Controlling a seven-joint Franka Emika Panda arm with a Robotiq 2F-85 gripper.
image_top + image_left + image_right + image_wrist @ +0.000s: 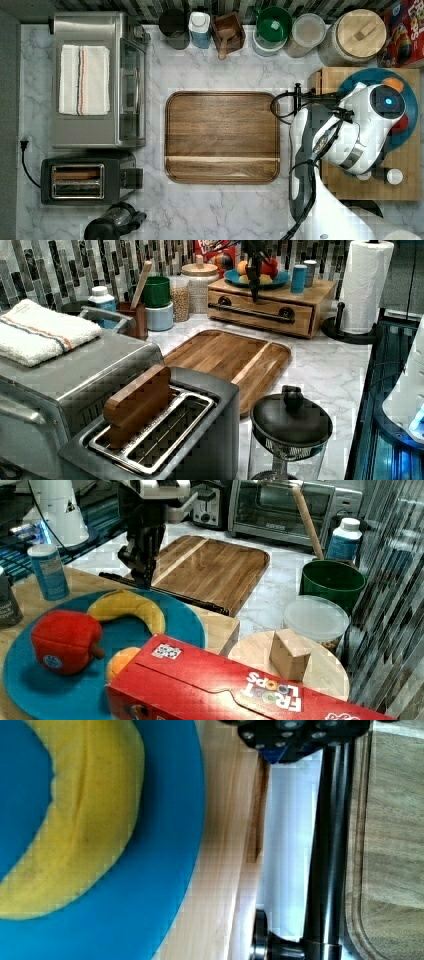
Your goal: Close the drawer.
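Marble tabletop (pixel 320 365) carries a light-wood drawer (pixel 260 311) beneath a blue fruit plate (pixel 180 617), its front nearly flush, while the gripper (pixel 145 577) hangs at the black bar handle (pixel 327 855) to push; the fingers are clenched.

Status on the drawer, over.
Gripper at the drawer's black handle. Drawer looks nearly shut, front close to its box. Nothing seen blocking.

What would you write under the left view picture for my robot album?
Robot gripper hanging at the black handle of the wooden drawer, beneath a blue fruit plate.
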